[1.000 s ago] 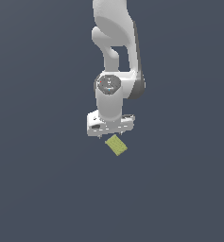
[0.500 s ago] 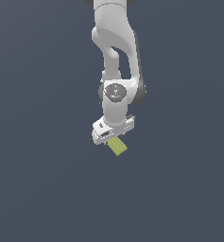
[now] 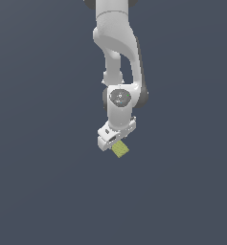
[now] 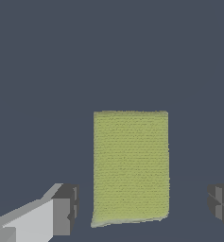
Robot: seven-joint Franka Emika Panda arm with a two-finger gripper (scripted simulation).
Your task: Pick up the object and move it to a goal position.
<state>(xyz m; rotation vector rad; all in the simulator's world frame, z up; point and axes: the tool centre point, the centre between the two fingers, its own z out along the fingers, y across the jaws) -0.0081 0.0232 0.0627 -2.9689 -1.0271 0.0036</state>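
Exterior view: the arm hangs down over a plain dark desk (image 3: 43,182), wrist turned so the pincer (image 3: 113,139) points at the surface. The object (image 3: 120,150), a small flat yellow-green block, lies flat on the desk just below and slightly toward the exterior view's right of the pincer body, partly tucked under it. Contact can't be told from this angle; the fingers are hidden behind the white hand.

Wrist view: the pincer (image 4: 142,211) is open. Dark fingertips (image 4: 66,208) show on either side of the block, each with clear desk between pad and block edge, so nothing is gripped. The object (image 4: 131,166) sits between the fingers, a little nearer one side than dead centre. Its long axis runs ahead of the pincer, across the closing line, so the jaws would close on the short width. That width is well inside the opening. The block's near end lies about level with the fingertips; most of its length extends beyond them.

Surface: faint woven or ribbed texture on the block, uniform flat desk, no other items visible around it. Room to descend looks unobstructed. No goal marker visible in either view.

Judgement: aligned for a straight drop and close.
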